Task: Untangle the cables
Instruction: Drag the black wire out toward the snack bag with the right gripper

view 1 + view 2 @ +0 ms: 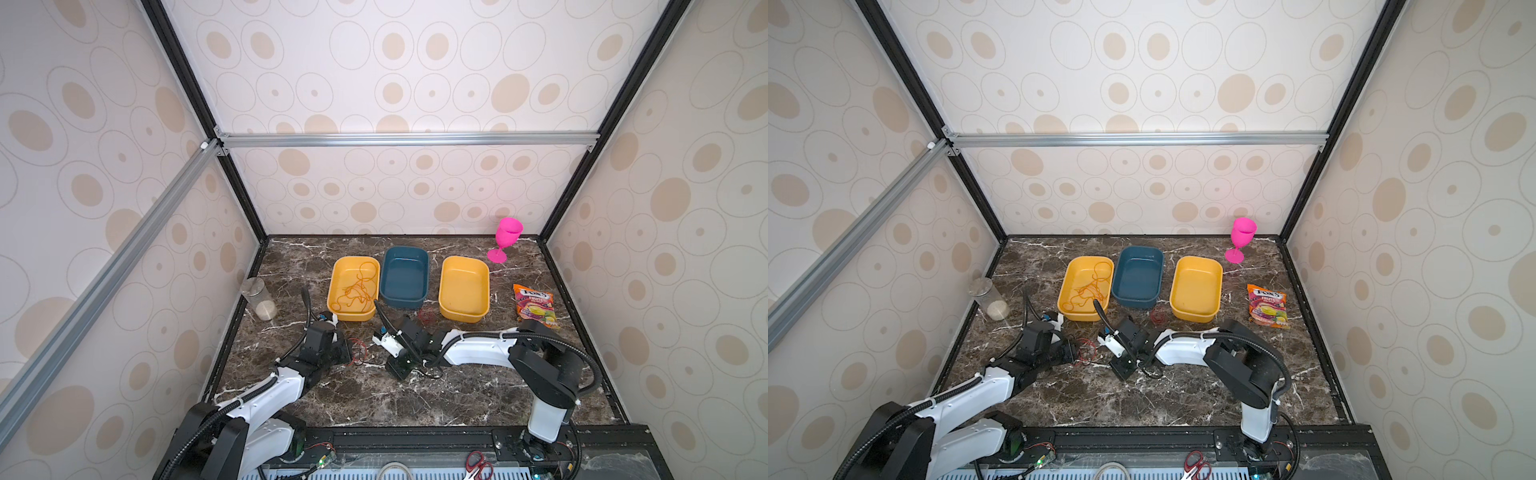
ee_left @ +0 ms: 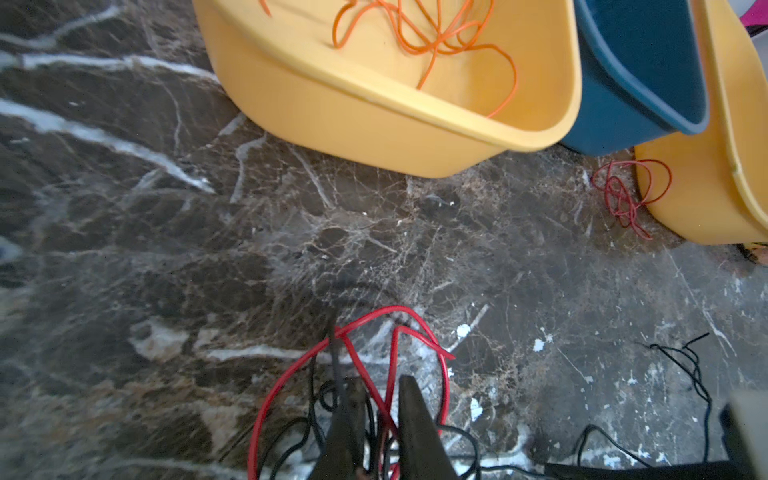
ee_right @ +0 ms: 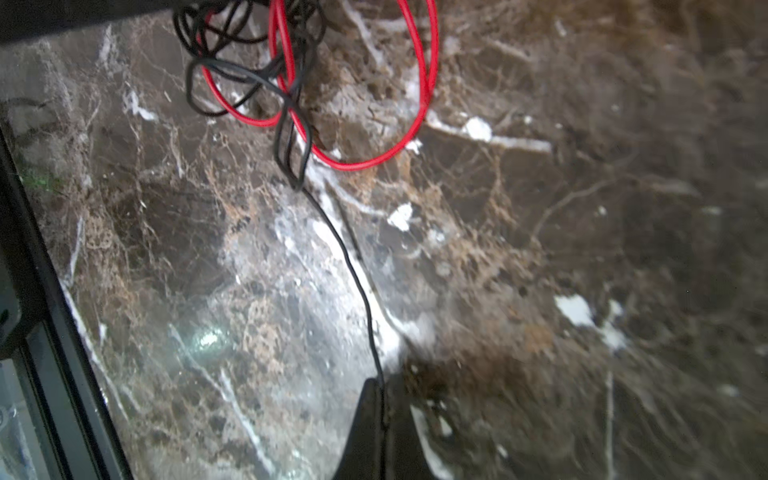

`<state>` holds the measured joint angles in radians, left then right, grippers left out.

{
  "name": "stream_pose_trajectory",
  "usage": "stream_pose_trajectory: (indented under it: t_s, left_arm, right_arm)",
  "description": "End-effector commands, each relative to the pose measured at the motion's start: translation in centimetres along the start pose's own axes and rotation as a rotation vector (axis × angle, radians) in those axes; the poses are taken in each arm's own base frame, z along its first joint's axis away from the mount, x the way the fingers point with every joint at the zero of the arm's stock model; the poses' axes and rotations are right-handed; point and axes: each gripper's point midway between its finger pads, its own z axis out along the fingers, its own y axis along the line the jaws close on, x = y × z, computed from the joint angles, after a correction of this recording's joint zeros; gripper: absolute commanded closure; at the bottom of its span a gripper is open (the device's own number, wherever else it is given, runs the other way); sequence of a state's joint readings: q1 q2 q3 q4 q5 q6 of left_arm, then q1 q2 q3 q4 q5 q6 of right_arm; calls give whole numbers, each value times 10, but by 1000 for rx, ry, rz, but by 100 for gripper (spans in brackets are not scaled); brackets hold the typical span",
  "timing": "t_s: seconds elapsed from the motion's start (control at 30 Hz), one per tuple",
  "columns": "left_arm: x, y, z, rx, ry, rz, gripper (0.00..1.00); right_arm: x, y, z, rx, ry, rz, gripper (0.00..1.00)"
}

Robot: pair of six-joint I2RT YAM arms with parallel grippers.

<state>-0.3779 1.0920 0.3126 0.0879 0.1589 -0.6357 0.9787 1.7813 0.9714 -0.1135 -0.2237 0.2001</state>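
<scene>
My right gripper (image 3: 384, 392) is clamped shut on the black cable (image 3: 361, 291), which runs straight out ahead to the red-and-black tangle (image 3: 291, 108) on the table (image 3: 561, 232), where my left gripper (image 2: 380, 401) straddles it, jaws narrow, grip unclear.

glossy marble tbl (image 1: 374, 399), plastic blue tray (image 1: 405, 302)

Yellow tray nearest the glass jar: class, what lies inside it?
A loosely looped orange cable lies inside the yellow tray. A black arm hose covers one near corner in a top view, so that bit is unseen.
</scene>
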Motion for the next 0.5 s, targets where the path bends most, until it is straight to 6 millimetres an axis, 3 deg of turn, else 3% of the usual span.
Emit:
stream_pose_trajectory:
  t_s: [0.0,0.27,0.47]
  left_arm:
    - [-4,0,-4,-9,-25,-8,85]
    - [-5,2,-6,-20,-30,-6,93]
    - [-6,4,-7,-31,-35,-10,96]
  right_arm:
    - [-15,-6,-26,35,-108,29,100]
    - [1,-37,-66,153,-156,120,100]
    - [18,-76,-105,298,-195,249,100]
